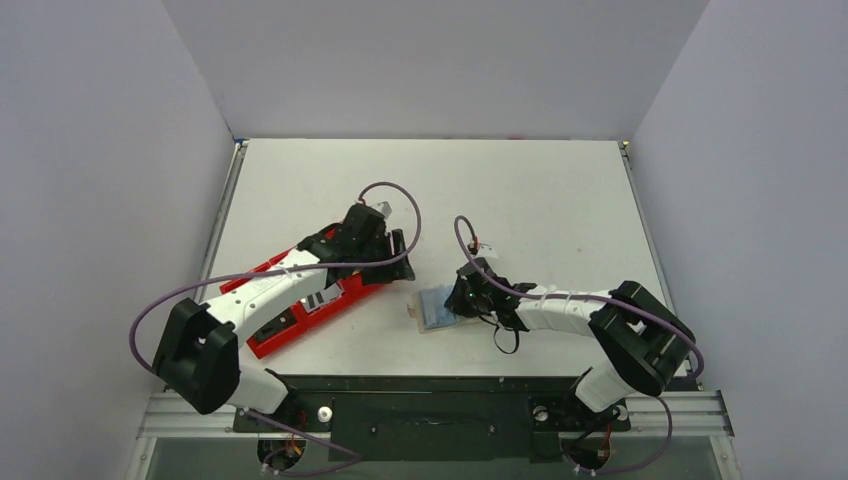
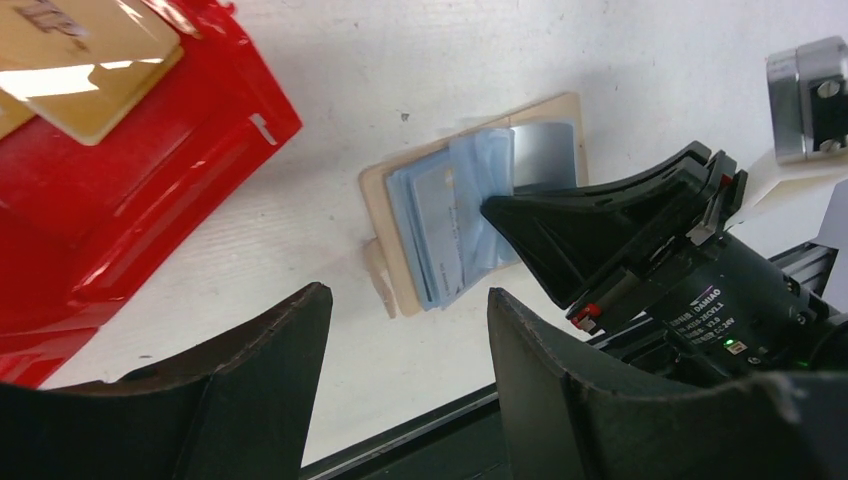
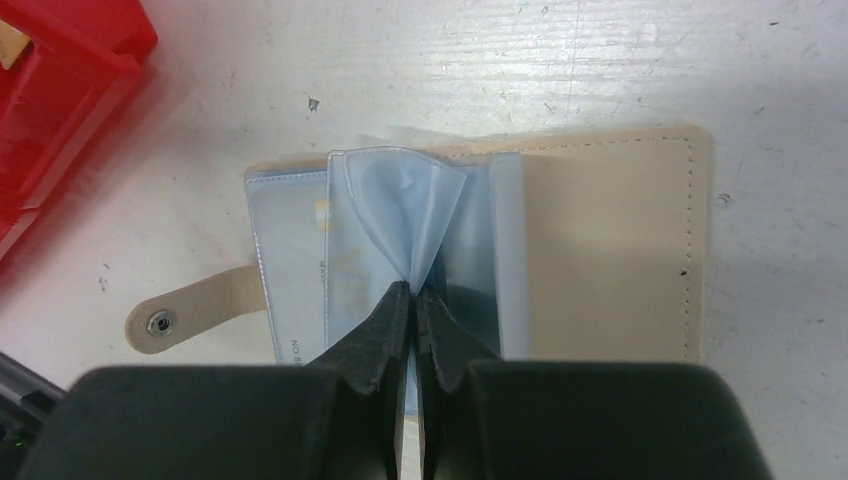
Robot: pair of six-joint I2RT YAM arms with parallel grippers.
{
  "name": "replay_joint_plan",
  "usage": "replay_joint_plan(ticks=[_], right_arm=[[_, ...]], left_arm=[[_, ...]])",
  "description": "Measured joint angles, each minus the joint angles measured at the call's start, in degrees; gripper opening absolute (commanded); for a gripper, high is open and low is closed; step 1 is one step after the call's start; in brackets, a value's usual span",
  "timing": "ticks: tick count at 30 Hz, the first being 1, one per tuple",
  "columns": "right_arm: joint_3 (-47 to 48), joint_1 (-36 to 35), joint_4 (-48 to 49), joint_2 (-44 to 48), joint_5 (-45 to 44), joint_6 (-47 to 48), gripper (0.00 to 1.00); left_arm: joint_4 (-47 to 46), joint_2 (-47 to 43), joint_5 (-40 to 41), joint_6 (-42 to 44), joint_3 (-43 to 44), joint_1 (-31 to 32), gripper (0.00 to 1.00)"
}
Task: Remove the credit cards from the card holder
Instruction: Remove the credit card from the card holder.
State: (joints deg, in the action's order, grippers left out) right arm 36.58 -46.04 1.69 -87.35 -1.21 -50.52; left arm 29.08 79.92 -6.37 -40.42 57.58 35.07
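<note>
Right wrist view: my right hand (image 3: pixel 412 300) pinched nearly closed on clear sleeve (image 3: pixel 400 200) of card holder (image 3: pixel 610 250), which lies open on table (image 3: pixel 600 60), cards (image 3: pixel 290 230) inside. Top view: arm blocks pinch. Left hand (image 2: pixel 405 300) part open, empty, by red tray (image 2: pixel 150 180).

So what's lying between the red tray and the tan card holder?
Nothing, just bare white table, clearest in the left wrist view. The red tray and the card holder lie apart.

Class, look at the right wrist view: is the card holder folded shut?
No. The card holder lies open flat, and the right gripper pinches one of its clear sleeves.
</note>
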Motion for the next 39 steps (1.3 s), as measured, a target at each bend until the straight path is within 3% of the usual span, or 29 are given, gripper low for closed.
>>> replay_joint_plan(ticks=[14, 39], right_arm=[[-7.7, 5.1, 15.1, -0.1, 10.3, -2.9, 0.00], [-11.4, 8.2, 23.7, -1.6, 16.2, -6.4, 0.00]], left_arm=[[-9.6, 12.9, -5.9, -4.0, 0.0, 5.0, 0.54], [-17.2, 20.2, -11.1, -5.8, 0.0, 5.5, 0.53]])
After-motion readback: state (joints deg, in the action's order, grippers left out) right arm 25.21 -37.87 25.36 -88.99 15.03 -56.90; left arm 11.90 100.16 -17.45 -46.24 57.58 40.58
